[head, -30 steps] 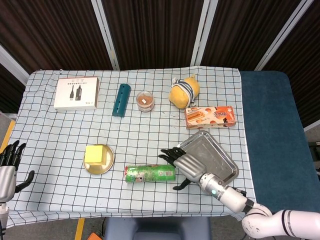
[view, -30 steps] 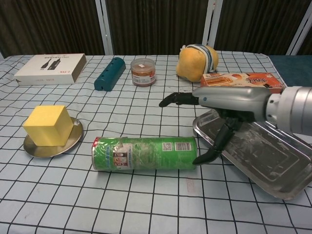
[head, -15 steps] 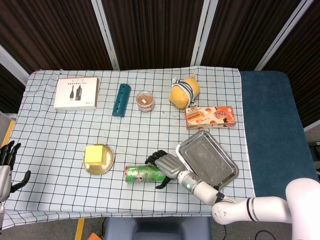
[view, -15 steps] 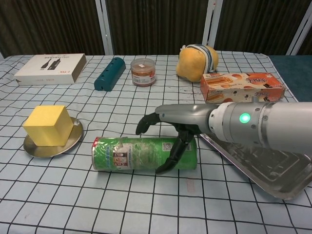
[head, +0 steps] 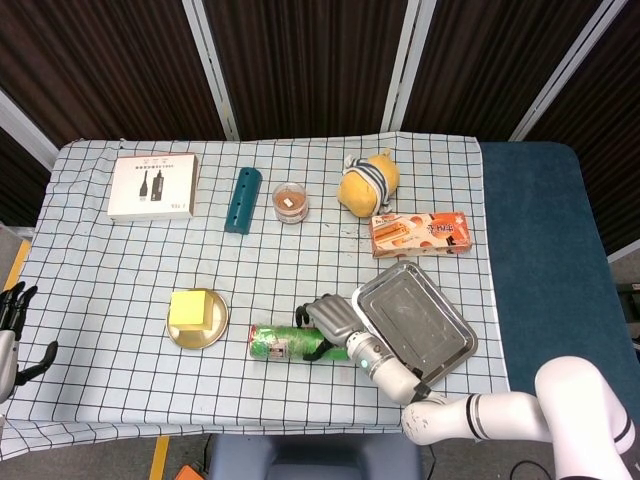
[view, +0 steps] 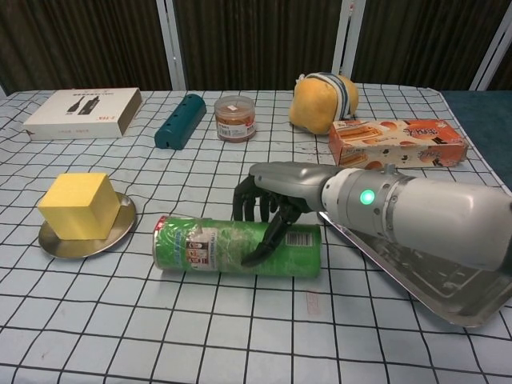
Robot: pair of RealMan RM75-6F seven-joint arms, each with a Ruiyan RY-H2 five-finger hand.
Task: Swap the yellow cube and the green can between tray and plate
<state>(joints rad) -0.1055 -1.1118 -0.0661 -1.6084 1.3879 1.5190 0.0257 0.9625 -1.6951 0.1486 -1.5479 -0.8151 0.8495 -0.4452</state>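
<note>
Green cylindrical can [view: 238,248] lies on its side on the counter between the round metal plate [view: 118,226] with the yellow cube [view: 78,205] and the empty steel tray [head: 418,322]. The right hand [view: 268,198] wraps its fingers [view: 258,210] around it; lifting toward the tray seems next.

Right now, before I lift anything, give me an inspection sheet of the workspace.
Surface: table under a checked cloth.
Job's things: can lies on its side on the cloth, between plate and tray; cube sits on the plate; tray holds nothing.
Clutter: white box, teal block, small jar, plush toy and snack box along the far side.
Hands: right hand wraps fingers over the can's top, thumb at its near side; left hand at the left edge, fingers apart, holding nothing.
Cables: nothing seen.
Surroundings: dark curtains behind; blue surface to the right.
</note>
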